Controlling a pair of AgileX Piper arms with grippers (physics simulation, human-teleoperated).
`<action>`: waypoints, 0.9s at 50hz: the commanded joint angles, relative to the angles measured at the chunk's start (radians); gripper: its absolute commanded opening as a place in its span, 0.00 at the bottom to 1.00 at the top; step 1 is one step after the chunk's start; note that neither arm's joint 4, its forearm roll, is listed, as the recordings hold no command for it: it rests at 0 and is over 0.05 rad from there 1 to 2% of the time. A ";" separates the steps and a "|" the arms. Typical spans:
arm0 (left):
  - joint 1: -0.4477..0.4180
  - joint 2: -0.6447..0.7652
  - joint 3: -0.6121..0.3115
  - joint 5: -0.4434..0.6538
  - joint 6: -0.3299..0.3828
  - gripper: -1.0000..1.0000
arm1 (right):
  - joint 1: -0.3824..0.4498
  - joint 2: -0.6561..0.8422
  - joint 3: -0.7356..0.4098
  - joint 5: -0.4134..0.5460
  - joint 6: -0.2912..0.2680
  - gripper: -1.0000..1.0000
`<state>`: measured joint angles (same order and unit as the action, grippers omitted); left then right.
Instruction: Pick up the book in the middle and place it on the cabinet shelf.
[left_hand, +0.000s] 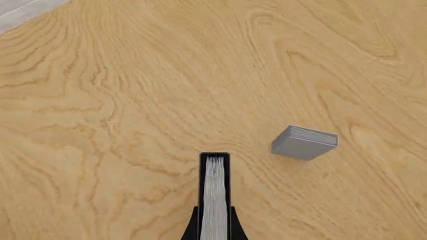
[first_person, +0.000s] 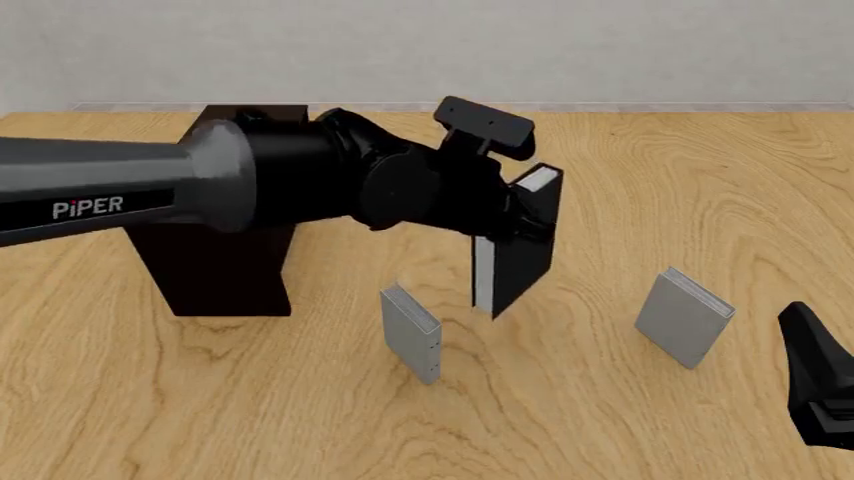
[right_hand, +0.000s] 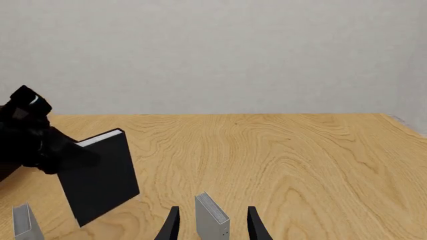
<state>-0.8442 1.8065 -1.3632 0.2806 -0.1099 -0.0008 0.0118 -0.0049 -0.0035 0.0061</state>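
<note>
Our left gripper (first_person: 514, 215) pinches the black book (first_person: 518, 262) mid-frame, lifted off the desk (first_person: 601, 400) so it can reach the cabinet (first_person: 220, 262) at left; our right gripper (right_hand: 211, 220) waits open.

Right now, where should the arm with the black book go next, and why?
Probably further up first, then sideways toward the cabinet shelf. The left hand is shut on the book, lifted clear of the table between the two grey books, while the cabinet's flat top sits behind that arm, so the book still needs to go higher before it is carried over.
</note>
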 joint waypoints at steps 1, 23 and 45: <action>0.004 -0.056 -0.049 0.037 0.046 0.00 | 0.000 0.000 0.000 0.000 0.000 1.00; 0.097 -0.132 -0.156 0.145 0.199 0.00 | 0.000 0.000 0.000 0.000 0.000 1.00; 0.172 -0.337 -0.025 0.125 0.426 0.00 | 0.000 0.000 0.000 0.000 0.000 1.00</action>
<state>-0.7029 1.5713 -1.4385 0.4255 0.1902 -0.0008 0.0118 -0.0049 -0.0035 0.0061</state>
